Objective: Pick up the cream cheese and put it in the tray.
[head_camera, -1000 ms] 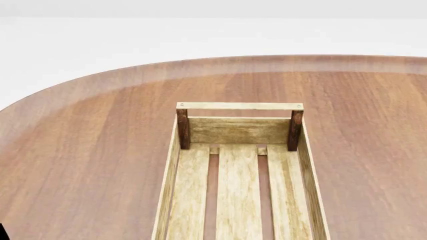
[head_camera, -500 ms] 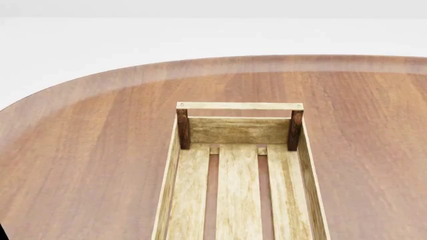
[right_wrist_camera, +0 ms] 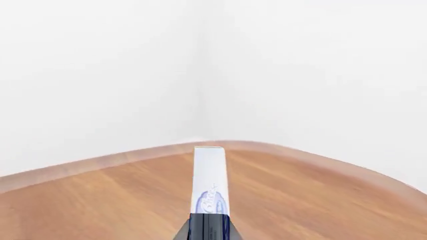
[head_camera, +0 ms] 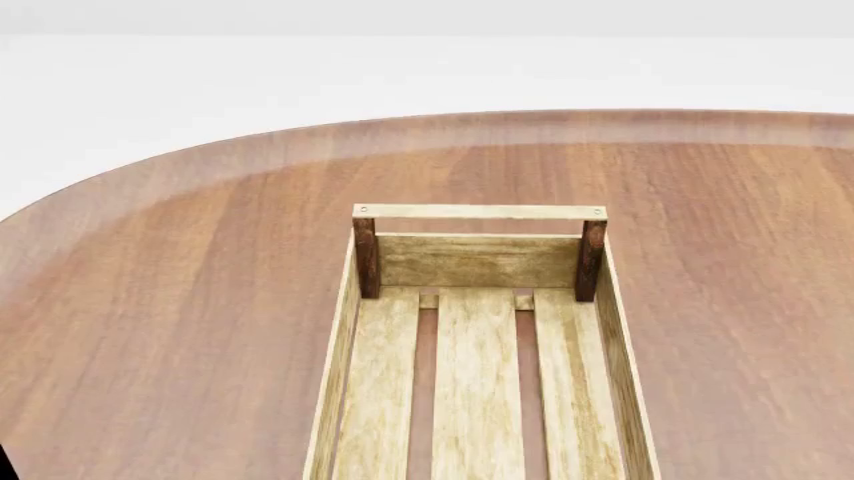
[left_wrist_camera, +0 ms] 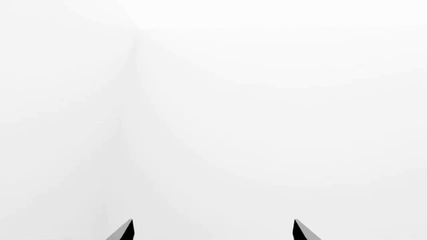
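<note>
R gripper (right_wrist_camera: pixel 208 231) pinches cream cheese (right_wrist_camera: pixel 210 180) edge-on betw fingers; box looks light, stiff. L gripper (left_wrist_camera: pixel 213 232) spread, empty.

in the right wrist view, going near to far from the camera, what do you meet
Right end effector shut on the cream cheese → cream cheese sticking out edge-on → brown wooden table → table's curved rim → plain white wall.
</note>
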You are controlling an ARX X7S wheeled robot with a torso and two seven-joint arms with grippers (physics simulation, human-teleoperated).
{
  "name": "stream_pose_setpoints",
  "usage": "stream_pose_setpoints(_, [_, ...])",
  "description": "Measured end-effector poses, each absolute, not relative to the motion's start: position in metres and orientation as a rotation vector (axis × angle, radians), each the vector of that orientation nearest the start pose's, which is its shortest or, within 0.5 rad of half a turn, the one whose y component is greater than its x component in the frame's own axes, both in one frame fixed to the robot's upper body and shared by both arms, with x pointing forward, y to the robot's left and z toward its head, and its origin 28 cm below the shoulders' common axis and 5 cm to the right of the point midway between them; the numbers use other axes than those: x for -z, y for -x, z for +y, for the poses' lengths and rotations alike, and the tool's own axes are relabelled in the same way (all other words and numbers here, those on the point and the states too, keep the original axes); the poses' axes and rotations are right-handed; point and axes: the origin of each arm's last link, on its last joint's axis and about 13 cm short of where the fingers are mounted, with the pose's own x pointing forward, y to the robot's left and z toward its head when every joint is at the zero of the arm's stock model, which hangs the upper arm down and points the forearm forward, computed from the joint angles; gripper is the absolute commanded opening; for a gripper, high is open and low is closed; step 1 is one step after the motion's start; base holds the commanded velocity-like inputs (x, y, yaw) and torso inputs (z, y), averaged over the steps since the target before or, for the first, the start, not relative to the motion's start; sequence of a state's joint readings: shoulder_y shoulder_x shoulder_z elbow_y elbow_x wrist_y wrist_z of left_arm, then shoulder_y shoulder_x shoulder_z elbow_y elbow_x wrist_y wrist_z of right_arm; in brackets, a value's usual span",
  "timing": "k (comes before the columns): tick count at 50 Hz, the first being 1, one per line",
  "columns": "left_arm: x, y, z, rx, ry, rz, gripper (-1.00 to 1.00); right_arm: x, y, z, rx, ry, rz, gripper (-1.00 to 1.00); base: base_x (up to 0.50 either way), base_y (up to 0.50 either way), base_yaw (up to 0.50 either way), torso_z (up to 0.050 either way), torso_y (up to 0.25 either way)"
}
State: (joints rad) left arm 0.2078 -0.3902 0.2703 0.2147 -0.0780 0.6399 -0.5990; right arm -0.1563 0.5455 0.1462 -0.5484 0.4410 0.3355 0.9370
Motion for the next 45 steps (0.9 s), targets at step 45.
stream_pose_setpoints(45, [-0.057,-0.156,0.224,-0.172,0.042,-0.568,1.00,-0.148,-0.246,-0.195,0.675,0.249,-0.058,-1.00,0.00,0.00,0.00,0.000,0.000])
